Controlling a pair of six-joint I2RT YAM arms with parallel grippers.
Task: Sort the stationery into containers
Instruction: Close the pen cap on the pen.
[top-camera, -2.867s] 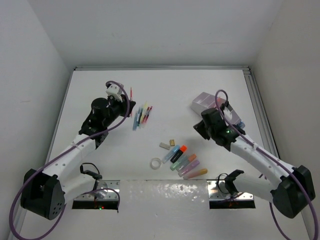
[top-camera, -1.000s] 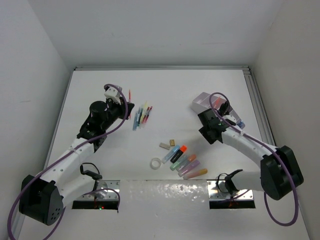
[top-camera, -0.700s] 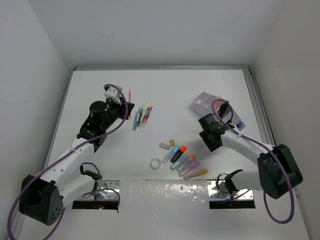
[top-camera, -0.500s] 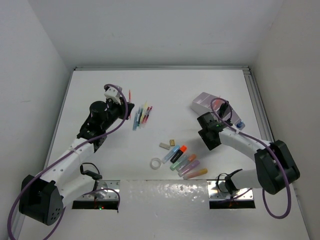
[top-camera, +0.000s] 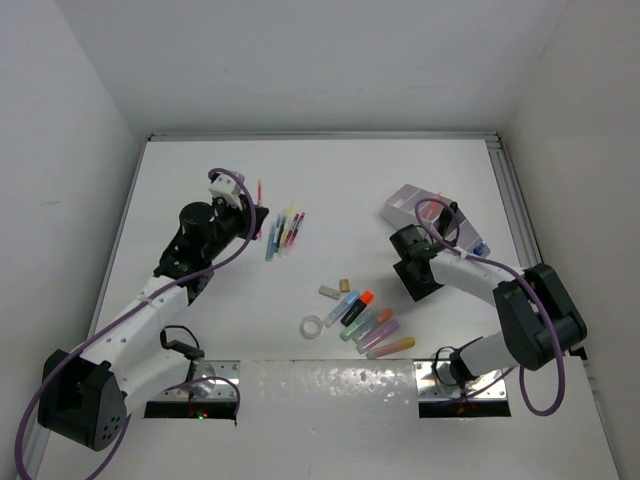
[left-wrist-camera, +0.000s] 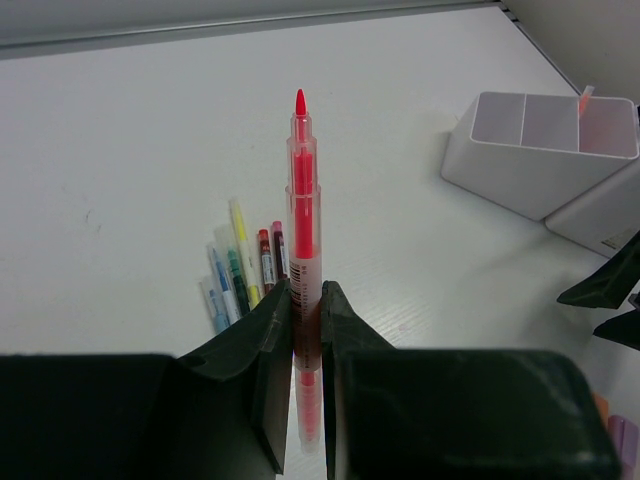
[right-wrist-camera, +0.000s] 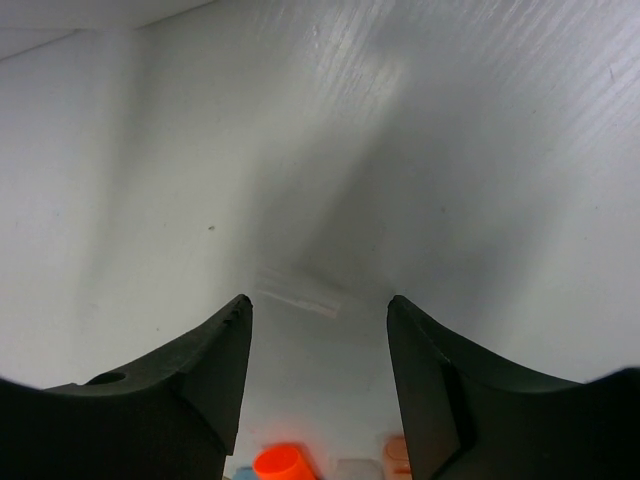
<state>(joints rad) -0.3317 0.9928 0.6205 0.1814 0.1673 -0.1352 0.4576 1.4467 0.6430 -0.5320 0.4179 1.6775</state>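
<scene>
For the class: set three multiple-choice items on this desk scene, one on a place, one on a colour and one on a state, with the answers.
1. Where on the table is the tape ring?
A far left corner
B near the front, just left of the highlighters
C against the right wall

2. What colour is the pen in the left tool?
A red
B green
C black

3. How is the right tool?
A shut on nothing
B open and empty
C shut on a marker

Answers:
1. B, the ring lies beside the highlighter cluster.
2. A, the clamped pen is red.
3. B, its jaws stand apart over bare table.
</scene>
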